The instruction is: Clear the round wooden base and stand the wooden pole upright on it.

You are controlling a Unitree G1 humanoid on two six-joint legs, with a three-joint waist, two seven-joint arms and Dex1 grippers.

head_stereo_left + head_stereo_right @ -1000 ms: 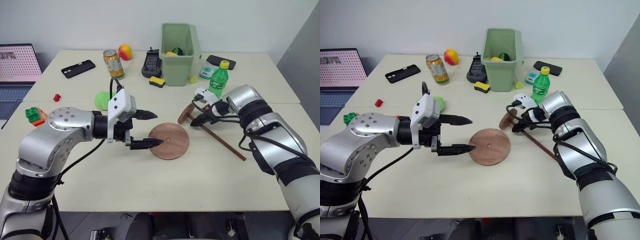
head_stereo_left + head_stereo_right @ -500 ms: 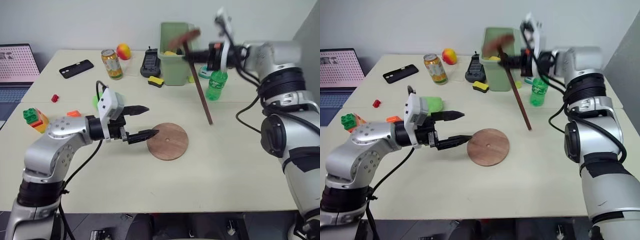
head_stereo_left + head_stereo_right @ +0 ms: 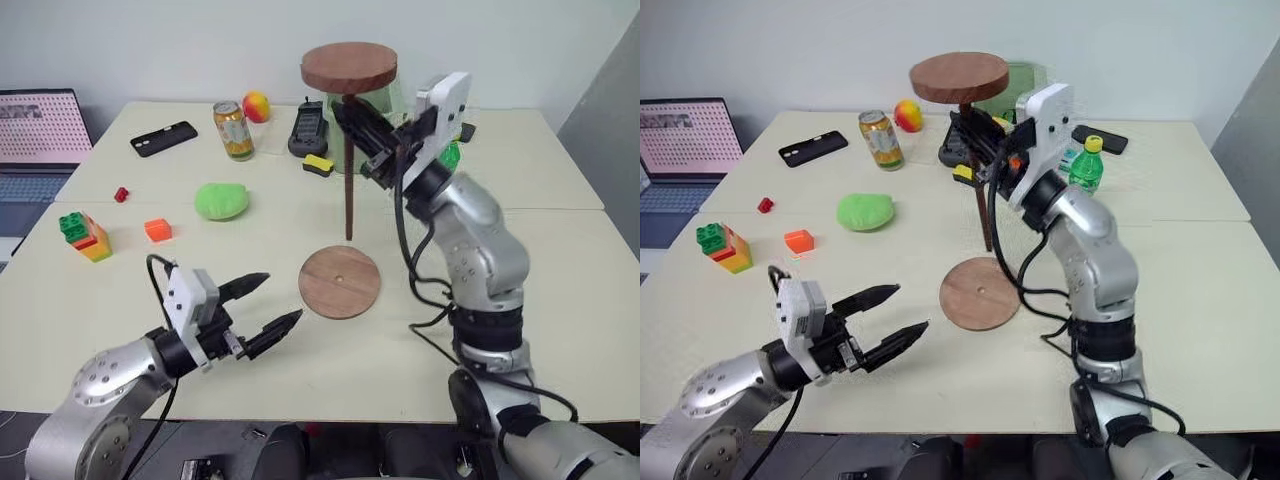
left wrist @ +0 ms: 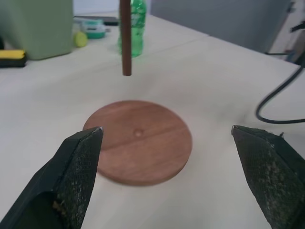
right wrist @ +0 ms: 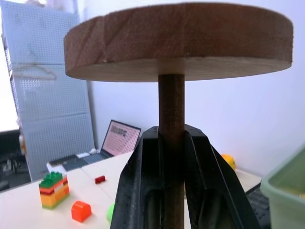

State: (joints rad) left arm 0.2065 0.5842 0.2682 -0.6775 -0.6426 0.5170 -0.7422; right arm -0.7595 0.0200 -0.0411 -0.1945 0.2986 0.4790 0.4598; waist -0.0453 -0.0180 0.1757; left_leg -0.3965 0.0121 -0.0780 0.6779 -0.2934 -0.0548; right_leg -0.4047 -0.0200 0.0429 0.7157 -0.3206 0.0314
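Note:
The round wooden base (image 3: 340, 282) lies flat on the table with nothing on it, its small centre hole showing (image 4: 138, 133). My right gripper (image 3: 350, 125) is shut on the wooden pole (image 3: 348, 195) and holds it upright in the air, its round disc (image 3: 349, 67) on top. The pole's lower end (image 4: 126, 70) hangs above the table just beyond the base. The wrist view shows both fingers clamped on the rod (image 5: 171, 105) under the disc. Near the front left of the base, my left gripper (image 3: 280, 297) is open and empty, pointing at the base.
A green bin (image 4: 38, 26) and a green bottle (image 3: 1085, 165) stand behind the pole. A can (image 3: 235, 130), phone (image 3: 162, 138), green lump (image 3: 222, 200), orange block (image 3: 157, 230) and toy bricks (image 3: 85, 235) lie to the left. A laptop (image 3: 35, 140) is far left.
My right arm picked the pole up off the table, raised it and turned it upright with the disc on top. My left gripper drew back from the base, lower and nearer me, still open.

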